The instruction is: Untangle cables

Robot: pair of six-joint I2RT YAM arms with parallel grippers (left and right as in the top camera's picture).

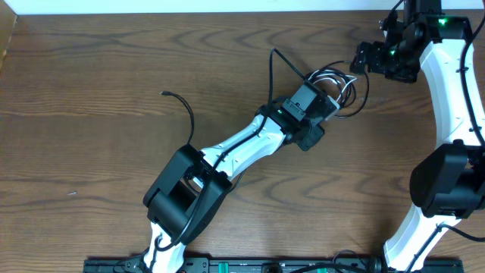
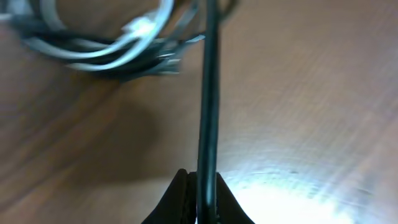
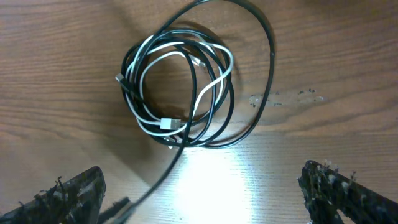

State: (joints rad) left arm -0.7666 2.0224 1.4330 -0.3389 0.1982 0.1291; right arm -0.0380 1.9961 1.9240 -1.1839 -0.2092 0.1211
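Note:
The cables lie as one coiled bundle (image 1: 339,82) at the table's back right. In the right wrist view the black cable (image 3: 272,56) loops around the white cable (image 3: 166,123). My left gripper (image 1: 332,100) reaches to the bundle's near side. It is shut on a straight strand of the black cable (image 2: 209,93), pinched between its fingertips (image 2: 207,186), with the blurred bundle (image 2: 99,53) beyond to the left. My right gripper (image 1: 362,59) hangs open above the bundle's far right side. Its fingers (image 3: 68,193) stand wide apart with nothing between them.
A loose black cable tail (image 1: 186,114) curves over the wooden table (image 1: 91,152) left of my left arm. Another black strand (image 1: 282,61) rises behind the left wrist. The right arm's white base (image 1: 443,182) stands at the right edge.

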